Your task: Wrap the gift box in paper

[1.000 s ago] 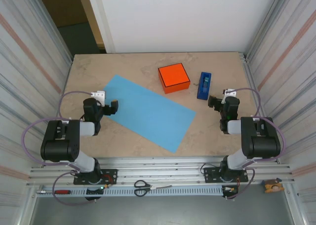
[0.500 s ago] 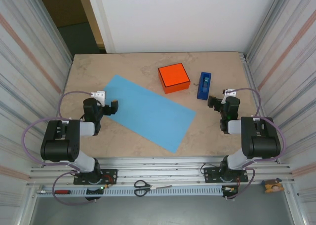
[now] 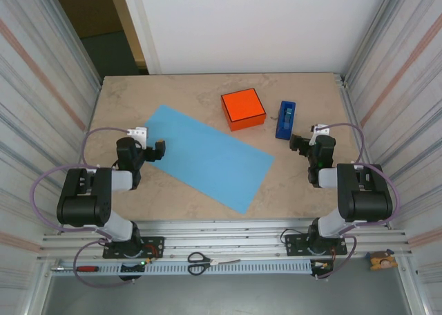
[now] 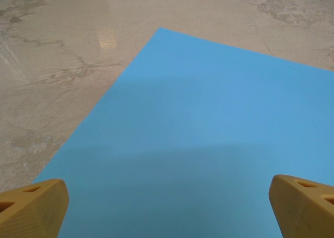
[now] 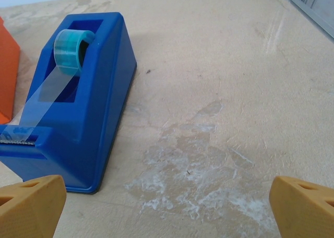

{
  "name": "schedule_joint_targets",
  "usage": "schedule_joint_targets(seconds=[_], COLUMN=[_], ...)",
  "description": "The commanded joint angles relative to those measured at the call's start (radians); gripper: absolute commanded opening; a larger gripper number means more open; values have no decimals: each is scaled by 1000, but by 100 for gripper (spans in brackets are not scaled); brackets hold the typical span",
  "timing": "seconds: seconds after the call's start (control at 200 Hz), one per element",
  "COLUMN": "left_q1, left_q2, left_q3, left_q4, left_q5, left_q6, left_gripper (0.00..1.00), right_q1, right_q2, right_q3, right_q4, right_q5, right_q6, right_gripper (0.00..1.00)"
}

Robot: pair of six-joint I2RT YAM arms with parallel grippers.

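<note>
Marbled beige worktop (image 3: 186,94) sits between corrugated metal walls (image 3: 41,101), with a white panel behind. The paper (image 3: 207,156) lies flat on it, light blue face up, running diagonally from left of centre toward the near middle. The gift box (image 3: 243,108), bright orange, stands just beyond the paper's far long edge, near it but apart. A blue tape dispenser (image 3: 285,119) stands just right of the box.

The left end effector (image 3: 155,151) hovers over the paper's left end, its yellow fingers (image 4: 31,206) spread wide and empty. The right end effector (image 3: 298,144) sits near the dispenser's near end, fingers (image 5: 302,206) likewise wide apart, gripping nothing.

Scissors (image 3: 200,261) and a red-handled screwdriver (image 3: 86,268) lie on the front rail.
</note>
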Motion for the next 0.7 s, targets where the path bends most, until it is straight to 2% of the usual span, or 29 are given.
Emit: schedule_joint_targets(seconds=[0.0, 0.105, 0.175, 0.23, 0.271, 0.321, 0.416, 0.491, 0.621, 0.696], left_q1=[1, 1, 1, 1, 1, 2, 1, 4, 8, 8], left_q2=[-55, -149, -266, -353, -407, -469, -573, -641, -677, -650], left_q3=[-29, -47, 5, 56, 81, 98, 120, 148, 149, 176], left_q4=[68, 23, -184, -364, -436, -493, -593, -734, -742, -782], left_q5=[-23, -57, -94, -111, -85, -68, -101, -91, 149, 247], left_q6=[-15, -29, -79, -138, -161, -226, -452, -586, -567, -562], left_gripper=[99, 99, 99, 99, 99, 99, 99, 99, 99, 99], right_q1=[15, 40, 45, 49, 63, 103, 244, 381, 632, 722], right_q2=[-22, -101, -206, -269, -300, -334, -363, -338, -248, -159], right_q3=[-3, 4, 73, 169, 231, 268, 306, 356, 400, 445], right_q4=[6, -71, -318, -579, -728, -828, -934, -1014, -1012, -1017], right_q5=[17, 85, 68, 24, -36, -102, -230, -257, -182, -158], right_q6=[-37, -43, -4, 56, 89, 149, 261, 365, 529, 598], right_gripper=[98, 98, 98, 98, 98, 100, 97, 92, 86, 79])
